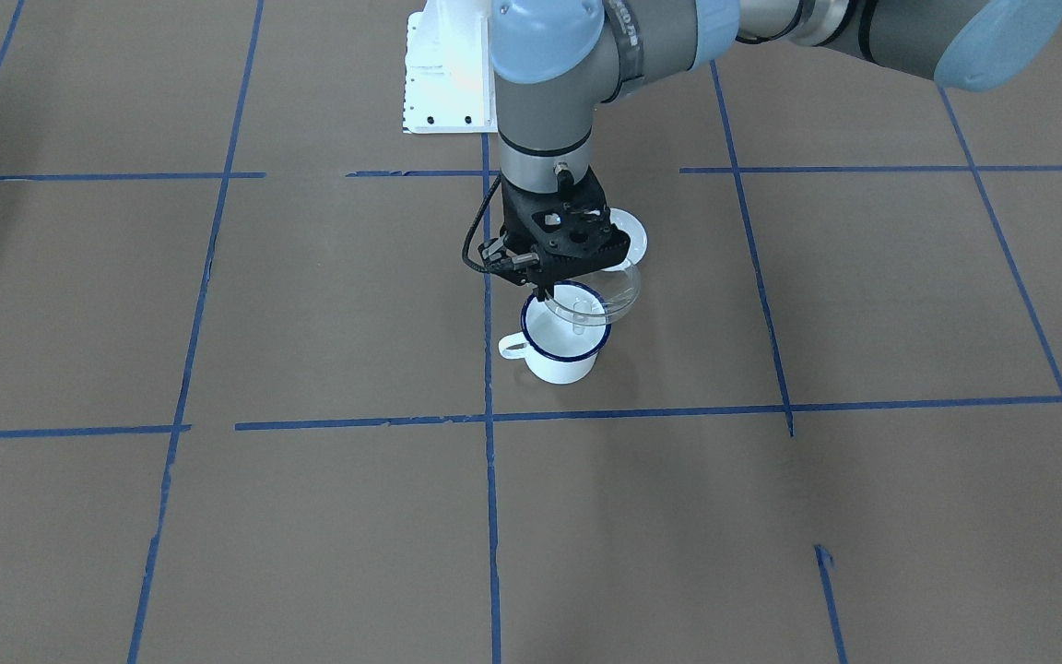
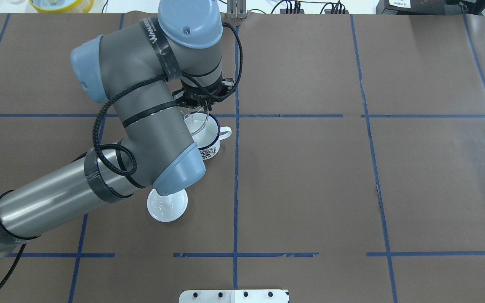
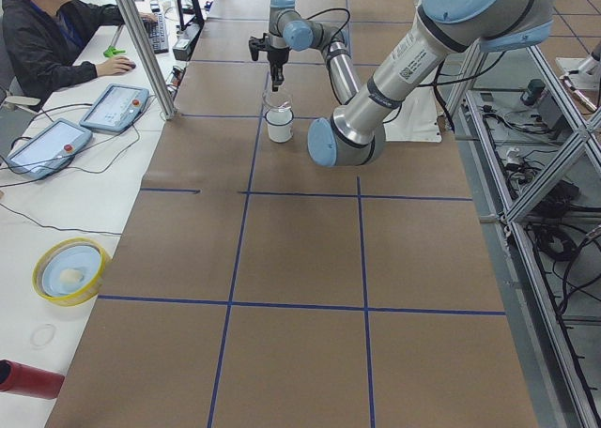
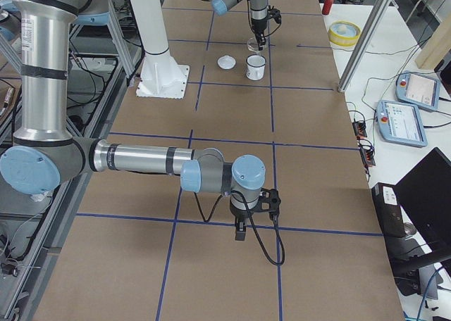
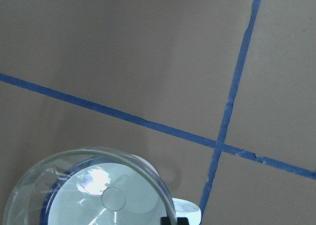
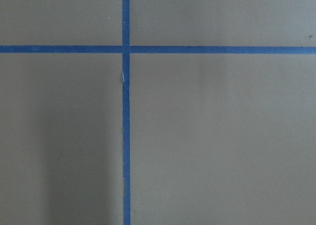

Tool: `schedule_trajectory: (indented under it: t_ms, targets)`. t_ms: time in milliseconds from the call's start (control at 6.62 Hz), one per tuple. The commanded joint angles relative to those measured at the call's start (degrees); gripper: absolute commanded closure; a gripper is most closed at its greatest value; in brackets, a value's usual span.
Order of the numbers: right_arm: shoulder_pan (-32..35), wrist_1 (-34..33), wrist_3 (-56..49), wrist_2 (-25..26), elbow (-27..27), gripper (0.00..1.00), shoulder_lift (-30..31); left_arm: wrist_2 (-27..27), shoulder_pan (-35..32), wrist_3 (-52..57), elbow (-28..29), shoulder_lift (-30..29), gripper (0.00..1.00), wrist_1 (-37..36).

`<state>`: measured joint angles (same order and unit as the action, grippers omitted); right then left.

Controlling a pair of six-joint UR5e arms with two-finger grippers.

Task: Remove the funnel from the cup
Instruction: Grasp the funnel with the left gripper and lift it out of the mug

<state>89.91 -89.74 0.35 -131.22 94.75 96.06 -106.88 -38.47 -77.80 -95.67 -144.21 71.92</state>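
The funnel [image 1: 607,293] could slip out, because the left end effector [image 1: 548,290] pinches only a thin bit of its slick rim, on the 9 o'clock side in the front view. The rest of the funnel hangs out from that pinch and looks tilted, so a quick move might make it swing or drop. Its little spout seems to hang over the mouth of the cup [image 1: 560,355], and I cannot tell if the tip is above the blue rim yet. If the arm goes sideways too soon, the spout could hook the rim and tip the cup over. A white lid [image 1: 634,232] lies on the counter [image 1: 310,323] at about 1 o'clock from the cup, close by, so the funnel could bump it if put down there.

The funnel is clear plastic, round and wide like the cup's mouth, with a short thin spout. It is held in the air just over the cup, shifted a bit toward 1 o'clock.

The right end effector [image 4: 240,229] hangs well away from the cup, over the counter, and I cannot tell if its fingers are apart or together
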Motion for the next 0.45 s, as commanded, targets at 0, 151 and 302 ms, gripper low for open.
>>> schedule_trajectory:
  t_ms: [0,151,302]
  targets:
    - [0.0,0.0,0.0,0.0,0.0,0.0,0.0,-0.09,-3.09,-0.06,-2.76,-1.85,1.0,-3.1]
    - [0.0,0.0,0.0,0.0,0.0,0.0,0.0,0.7,-5.62,-4.42,-1.89,-1.69,1.0,-0.49]
    - [0.0,0.0,0.0,0.0,0.0,0.0,0.0,5.4,-6.26,-11.07,0.99,-1.51,1.0,6.5]
